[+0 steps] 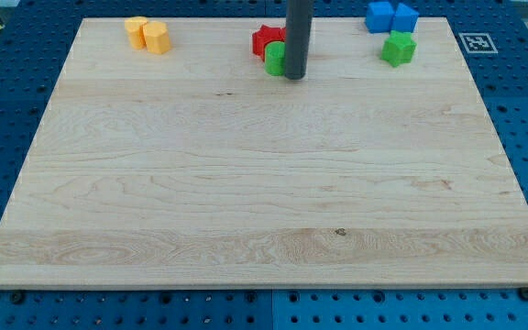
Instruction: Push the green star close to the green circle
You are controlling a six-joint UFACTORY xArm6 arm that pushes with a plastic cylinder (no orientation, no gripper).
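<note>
In the camera view my tip [295, 76], a bare rod with no jaws to spread or pinch, touches the green circle [274, 58] on its left, a red block [266, 40] just behind; the green star [398, 48] sits well apart to my right, below two blue blocks [390, 16]. I judge it light, rigid, free-sliding, apt to spin, so I'd press its far right face centrally

My tip [295, 77] touches the circle's [274, 58] right (star [398, 48] farther right).
</note>
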